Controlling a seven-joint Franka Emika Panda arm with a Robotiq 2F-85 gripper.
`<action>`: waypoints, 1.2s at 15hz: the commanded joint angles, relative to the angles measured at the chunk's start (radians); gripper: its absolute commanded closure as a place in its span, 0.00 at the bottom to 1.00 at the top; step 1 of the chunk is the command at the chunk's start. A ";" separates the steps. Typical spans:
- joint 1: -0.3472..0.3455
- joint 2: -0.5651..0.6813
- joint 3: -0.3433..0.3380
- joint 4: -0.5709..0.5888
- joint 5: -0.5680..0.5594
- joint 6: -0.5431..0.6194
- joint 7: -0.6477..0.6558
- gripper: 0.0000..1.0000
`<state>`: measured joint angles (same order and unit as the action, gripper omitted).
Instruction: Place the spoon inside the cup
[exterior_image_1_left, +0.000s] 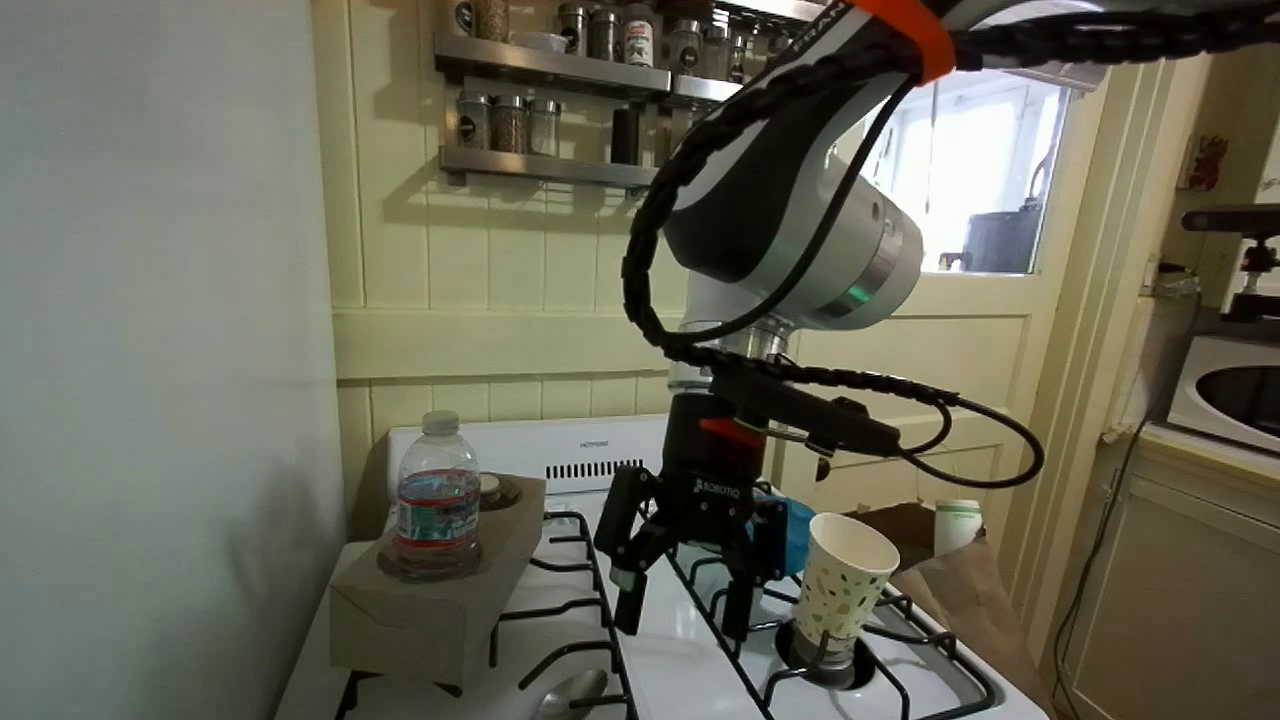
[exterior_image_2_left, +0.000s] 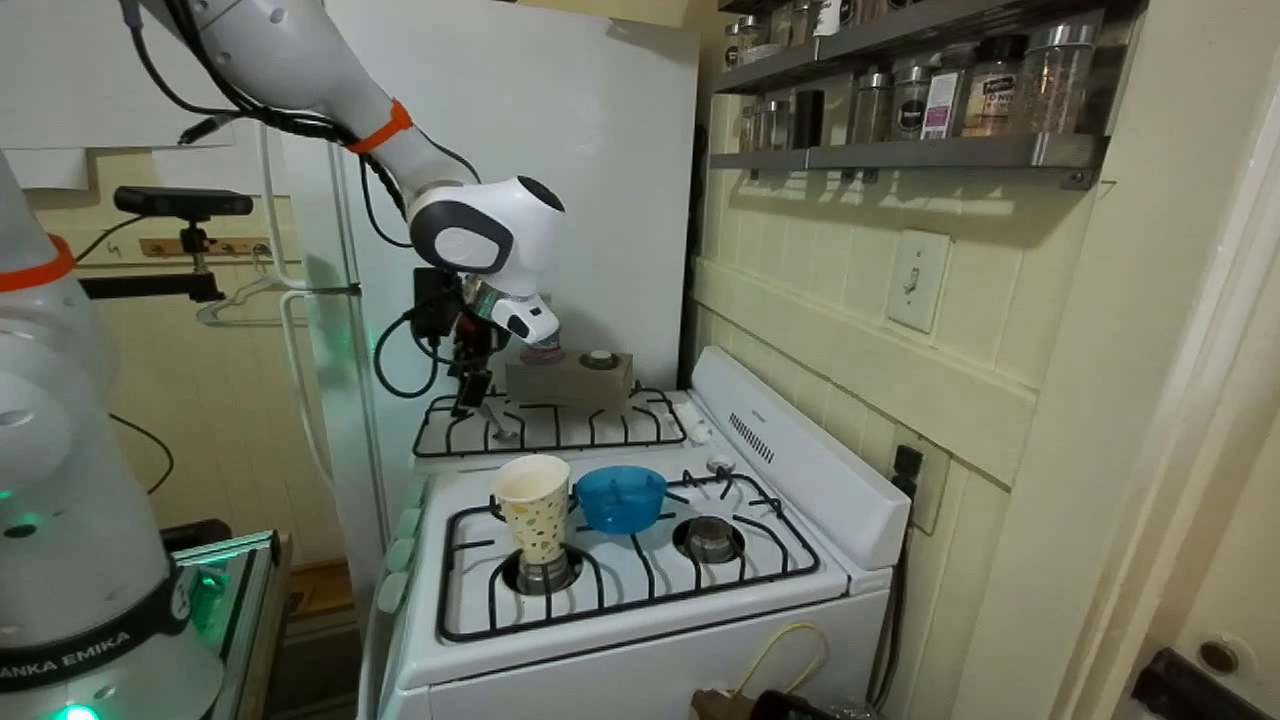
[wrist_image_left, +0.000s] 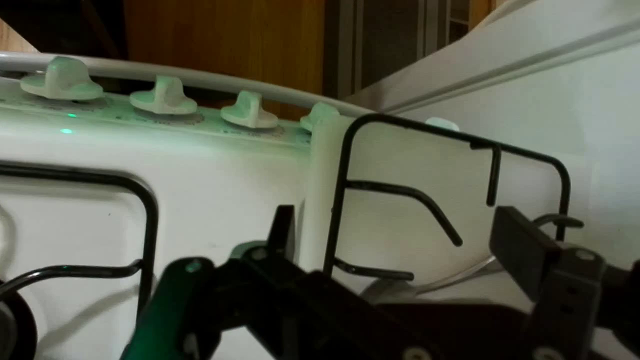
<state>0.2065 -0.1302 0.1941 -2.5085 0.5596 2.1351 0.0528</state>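
Because the spoon (exterior_image_1_left: 580, 686) lies low within the grate (wrist_image_left: 342, 186), its handle apparently raised over the outer edge, this pick-up looks to need care: the gripper (exterior_image_1_left: 683, 608), jaws spread with nothing between them, should line up across the handle, descend without knocking the prongs, then lift well clear before travelling to the upright cup (exterior_image_1_left: 842, 590) standing over a burner (exterior_image_2_left: 545, 578)
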 joint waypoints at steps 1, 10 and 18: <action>0.005 -0.061 -0.014 -0.104 0.090 0.148 -0.089 0.00; 0.014 -0.068 -0.105 -0.175 0.231 0.203 -0.706 0.00; 0.005 -0.022 -0.097 -0.120 0.236 0.196 -0.640 0.00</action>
<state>0.2069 -0.1765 0.0916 -2.6506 0.7625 2.3329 -0.5995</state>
